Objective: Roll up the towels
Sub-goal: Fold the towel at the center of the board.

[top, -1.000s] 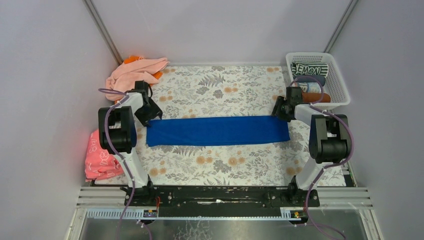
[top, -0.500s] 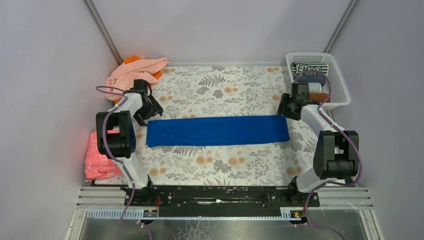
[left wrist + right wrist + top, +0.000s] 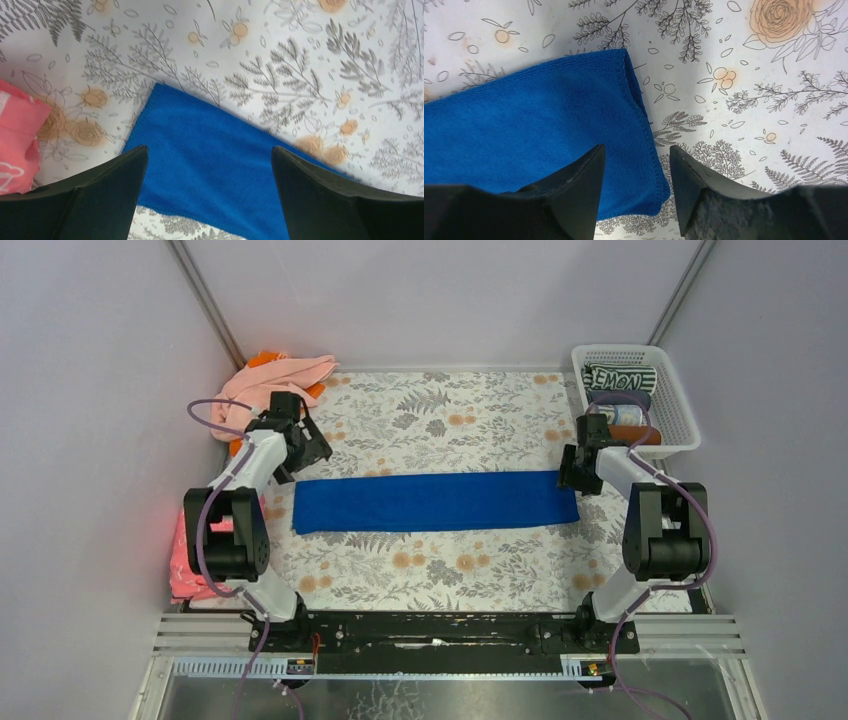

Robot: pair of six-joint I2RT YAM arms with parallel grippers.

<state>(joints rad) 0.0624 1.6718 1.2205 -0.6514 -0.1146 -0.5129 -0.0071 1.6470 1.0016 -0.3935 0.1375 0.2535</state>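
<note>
Left jaws wider, seemingly above towel (image 3: 210, 185)

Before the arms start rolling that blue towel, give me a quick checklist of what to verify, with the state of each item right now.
1. Blue towel lies flat in one long strip: ok.
2. Left gripper open by the towel's left end: ok.
3. Right gripper half open by the towel's right end: ok.
4. Contact with the cloth: none at the left end, cannot tell at the right.
5. Pink towel and basket apart from the strip: ok.
</note>
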